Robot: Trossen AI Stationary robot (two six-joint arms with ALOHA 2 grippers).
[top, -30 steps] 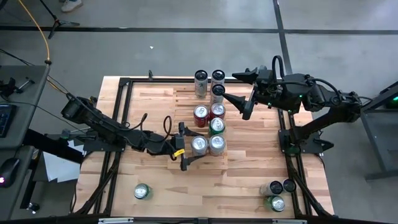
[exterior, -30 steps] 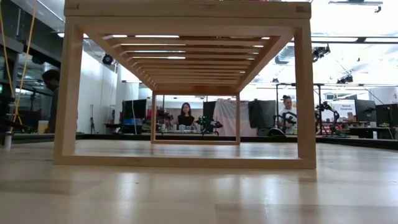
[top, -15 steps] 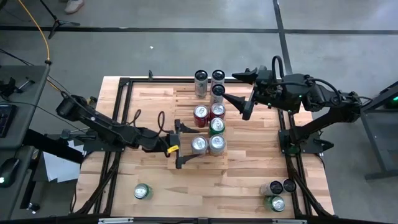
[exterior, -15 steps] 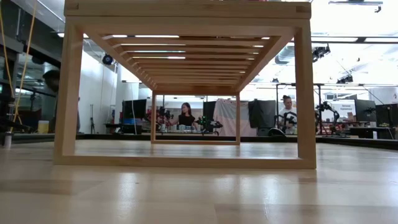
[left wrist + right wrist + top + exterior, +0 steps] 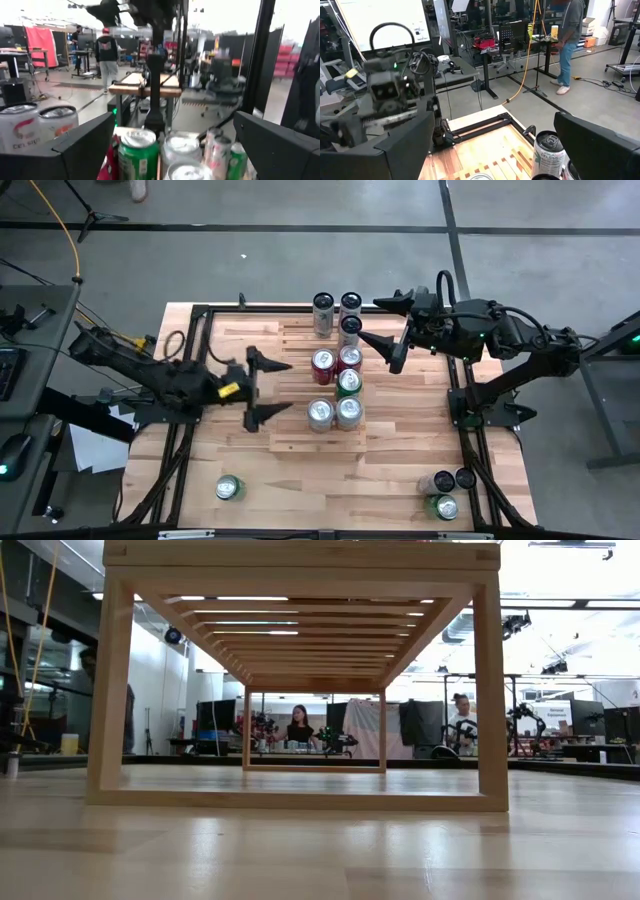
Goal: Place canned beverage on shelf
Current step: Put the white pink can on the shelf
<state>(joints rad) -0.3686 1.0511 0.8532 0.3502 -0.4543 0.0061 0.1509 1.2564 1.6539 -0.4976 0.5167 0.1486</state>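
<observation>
high: left hand (image 5: 272,388) wide open, empty, just left of shelf (image 5: 300,430) with eight cans on surface (image 5: 400,480); right hand (image 5: 383,323) wide, empty, over shelf's right edge | low: shelf frame (image 5: 300,798) | left wrist: green can (image 5: 138,152) ahead

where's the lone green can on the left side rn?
High view: the green can stands alone on the tabletop near its front-left corner, off the shelf, in front of the left gripper.
</observation>
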